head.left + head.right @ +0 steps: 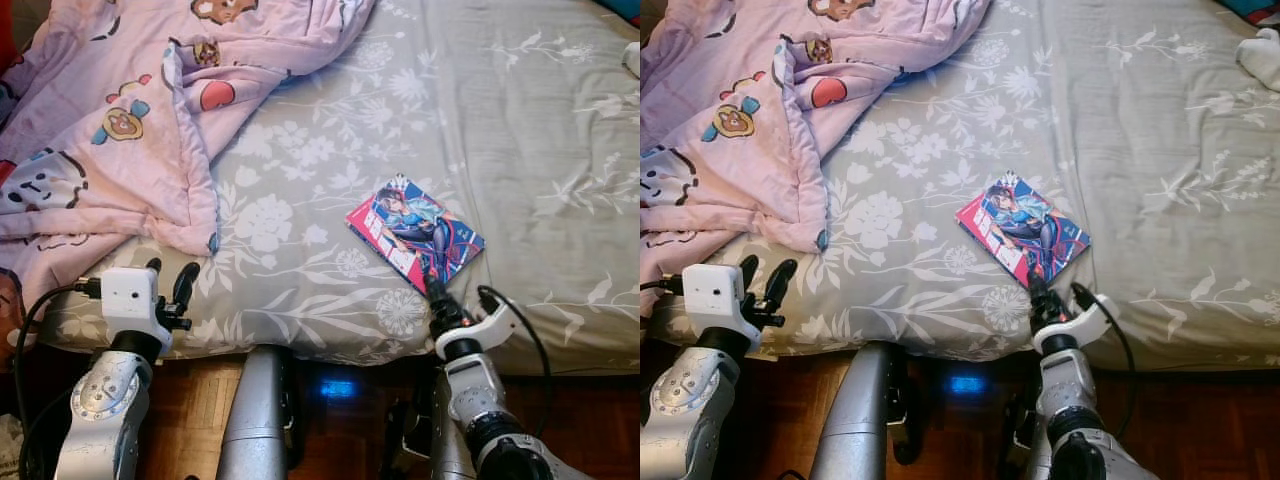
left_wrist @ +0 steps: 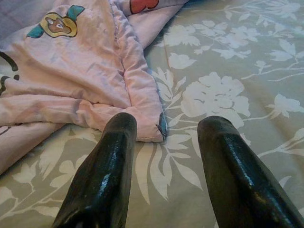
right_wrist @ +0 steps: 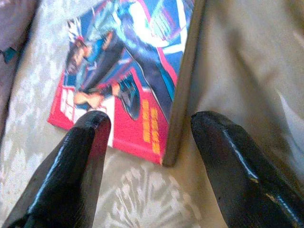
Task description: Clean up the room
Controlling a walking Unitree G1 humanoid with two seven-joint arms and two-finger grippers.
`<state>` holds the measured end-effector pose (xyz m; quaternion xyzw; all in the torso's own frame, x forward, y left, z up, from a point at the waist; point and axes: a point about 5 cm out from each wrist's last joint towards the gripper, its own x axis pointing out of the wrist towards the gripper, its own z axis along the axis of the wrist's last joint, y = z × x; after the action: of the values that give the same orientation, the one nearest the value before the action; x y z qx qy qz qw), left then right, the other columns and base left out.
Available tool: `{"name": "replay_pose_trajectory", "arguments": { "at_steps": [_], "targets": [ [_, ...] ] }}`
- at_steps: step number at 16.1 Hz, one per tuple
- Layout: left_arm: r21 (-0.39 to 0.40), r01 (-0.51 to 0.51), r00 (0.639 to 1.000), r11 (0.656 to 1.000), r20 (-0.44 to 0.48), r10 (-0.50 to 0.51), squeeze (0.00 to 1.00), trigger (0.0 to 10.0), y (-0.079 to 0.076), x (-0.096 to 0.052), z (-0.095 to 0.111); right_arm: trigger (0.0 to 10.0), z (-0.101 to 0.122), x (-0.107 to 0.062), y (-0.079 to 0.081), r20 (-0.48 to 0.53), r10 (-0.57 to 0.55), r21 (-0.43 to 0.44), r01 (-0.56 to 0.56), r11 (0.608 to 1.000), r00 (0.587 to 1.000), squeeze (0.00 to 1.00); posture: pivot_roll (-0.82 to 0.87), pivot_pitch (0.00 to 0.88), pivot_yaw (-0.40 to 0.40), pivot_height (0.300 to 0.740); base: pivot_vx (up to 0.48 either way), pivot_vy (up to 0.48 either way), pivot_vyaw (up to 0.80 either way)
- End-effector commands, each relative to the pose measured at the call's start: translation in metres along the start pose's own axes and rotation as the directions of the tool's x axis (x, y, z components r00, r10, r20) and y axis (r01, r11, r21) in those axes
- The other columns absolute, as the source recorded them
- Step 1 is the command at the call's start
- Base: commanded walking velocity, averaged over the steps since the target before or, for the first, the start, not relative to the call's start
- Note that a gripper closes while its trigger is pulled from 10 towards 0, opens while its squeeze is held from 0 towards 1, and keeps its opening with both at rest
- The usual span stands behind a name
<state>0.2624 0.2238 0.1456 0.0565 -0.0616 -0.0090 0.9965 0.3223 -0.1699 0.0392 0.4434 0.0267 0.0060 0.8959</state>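
Two silver arms with ribbed metal joints and small screws; the left arm carries a white boxy wrist camera, the right arm a white curved bracket. Black cables loop beside both wrists. Each gripper has two long, glossy black fingers, rounded at the tips

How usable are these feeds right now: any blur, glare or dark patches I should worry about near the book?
Both eye views are sharp and evenly lit on the bed; the floor below the mattress edge is dark. Right wrist view: the book is soft and blurred, its cover bright, with the right tool open around its corner. Left wrist view is clear on the pink blanket, the left tool open.
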Motion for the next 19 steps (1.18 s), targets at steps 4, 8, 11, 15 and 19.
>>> {"name": "replay_pose_trajectory", "arguments": {
  "at_steps": [4, 8, 11, 15, 19],
  "targets": [
    [-0.007, -0.023, 0.999, 1.0, -0.041, 0.023, 0.0, 10.0, 0.006, -0.006, -0.008, 10.0, -0.004, -0.012, -0.008, 0.052, 0.007, 0.05, -0.01, 0.999, 0.999, 0.0, 0.36, 0.419, 0.046, 0.606, 0.0, 0.0, 0.0],
    [-0.007, -0.025, 0.999, 1.0, -0.047, 0.024, 0.0, 10.0, 0.005, -0.008, -0.009, 10.0, -0.003, -0.015, -0.009, 0.077, 0.031, 0.073, -0.037, 0.997, 0.997, 0.0, 0.36, 0.433, 0.051, 0.606, 0.0, 0.0, 0.0],
    [-0.007, -0.016, 0.998, 1.0, -0.053, 0.016, 0.0, 10.0, 0.004, -0.01, -0.009, 10.0, -0.003, -0.008, -0.005, 0.053, 0.022, 0.087, -0.027, 0.996, 0.998, 0.0, 0.37, 0.443, 0.062, 0.606, 0.0, 0.0, 0.0],
    [-0.001, -0.016, 0.998, 1.0, -0.06, 0.016, 0.0, 10.0, 0.006, -0.013, -0.009, 10.0, 0.0, 0.003, 0.005, 0.049, 0.025, 0.114, -0.03, 0.993, 0.999, 0.0, 0.37, 0.455, 0.067, 0.606, 0.0, 0.0, 0.0],
    [0.003, -0.015, 0.998, 1.0, -0.068, 0.015, 0.0, 10.0, 0.007, -0.016, -0.009, 10.0, 0.001, 0.005, 0.005, 0.064, -0.02, 0.16, 0.01, 0.987, 0.998, 0.0, 0.38, 0.463, 0.072, 0.606, 0.0, 0.0, 0.0]
  ]
}}
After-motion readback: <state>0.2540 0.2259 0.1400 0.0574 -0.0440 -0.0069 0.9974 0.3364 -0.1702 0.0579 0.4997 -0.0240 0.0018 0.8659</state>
